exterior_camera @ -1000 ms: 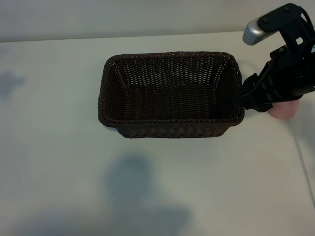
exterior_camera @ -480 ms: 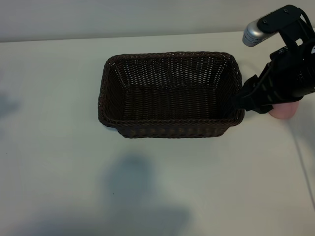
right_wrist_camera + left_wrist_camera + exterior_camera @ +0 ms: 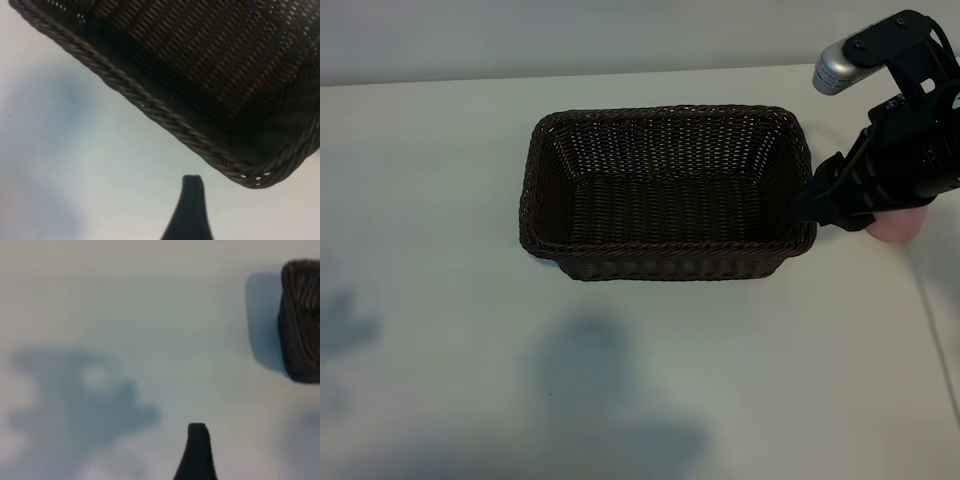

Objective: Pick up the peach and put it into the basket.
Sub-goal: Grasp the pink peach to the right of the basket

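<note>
The right gripper (image 3: 817, 208) is hovering with its jaws standing wide and gripping nothing, just off the right end of the basket (image 3: 665, 262), and the peach (image 3: 894, 227) is sitting on the table beyond that end, half hidden under the arm. Risk: closing from here may be nudging the rim or rolling the fruit away. The left gripper (image 3: 197, 450), also wide and empty, is hanging well off the basket's other end.

Basket (image 3: 667, 193) at table (image 3: 440, 330) centre. Peach (image 3: 897, 226) on table just right of basket's right end, apart from rim. R gripper (image 3: 808, 208) at basket's right-front corner, betw. basket & peach.
</note>
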